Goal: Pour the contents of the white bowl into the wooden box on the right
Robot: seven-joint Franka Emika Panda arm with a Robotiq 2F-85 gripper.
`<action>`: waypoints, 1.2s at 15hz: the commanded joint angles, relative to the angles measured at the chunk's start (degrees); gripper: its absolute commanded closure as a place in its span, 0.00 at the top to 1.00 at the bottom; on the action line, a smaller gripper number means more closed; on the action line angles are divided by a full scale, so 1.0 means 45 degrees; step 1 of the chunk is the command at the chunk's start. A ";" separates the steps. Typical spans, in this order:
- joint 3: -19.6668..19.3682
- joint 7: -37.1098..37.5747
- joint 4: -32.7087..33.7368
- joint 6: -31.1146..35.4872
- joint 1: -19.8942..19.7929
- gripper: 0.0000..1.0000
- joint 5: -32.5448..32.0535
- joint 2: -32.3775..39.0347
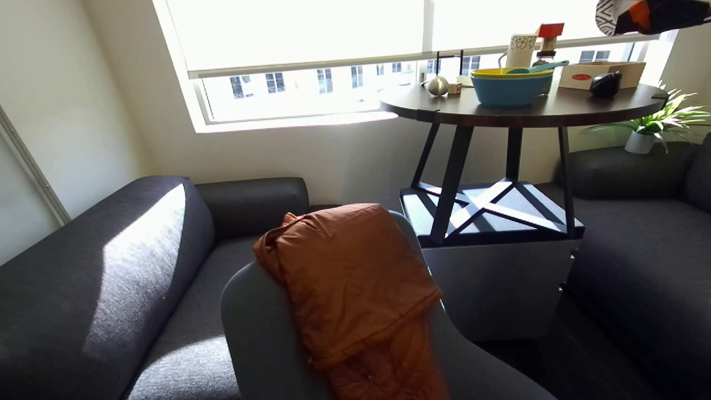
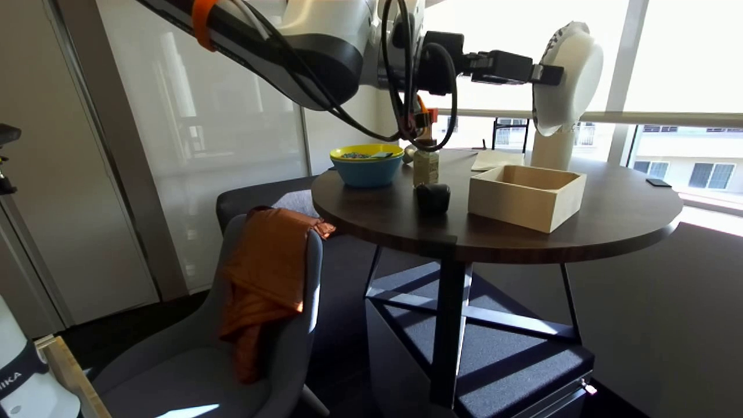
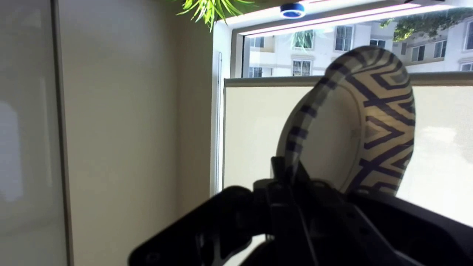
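Note:
The white bowl (image 2: 574,81) has dark zigzag markings. My gripper (image 2: 548,74) is shut on its rim and holds it high above the table, tipped onto its side. In the wrist view the fingertips (image 3: 290,171) lie on either side of the bowl's rim, and its inside (image 3: 332,136) faces the camera; no loose bits show in the visible part. The bowl (image 1: 605,16) also shows at the top right corner of an exterior view. The light wooden box (image 2: 511,200) stands on the table, lower than the bowl; it also shows in an exterior view (image 1: 600,75). Its floor is hidden.
The round table (image 2: 615,226) also bears a blue bowl (image 2: 365,174) with a yellow bowl (image 2: 395,151) in it, a bottle (image 2: 426,168), a black object (image 2: 432,199) and a white cup (image 1: 521,51). The cup stands behind the box. A chair (image 2: 296,348) stands beside the table.

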 commanded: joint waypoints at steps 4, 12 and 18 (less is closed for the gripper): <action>-0.0326 -0.3872 -0.0763 0.2532 -0.1013 0.01 0.6628 -0.0753; 0.1125 -0.8449 -0.3088 0.3569 -0.1995 0.01 1.4804 -0.1820; 0.1022 -1.1243 -0.3623 0.3129 -0.0464 0.01 2.0891 -0.2383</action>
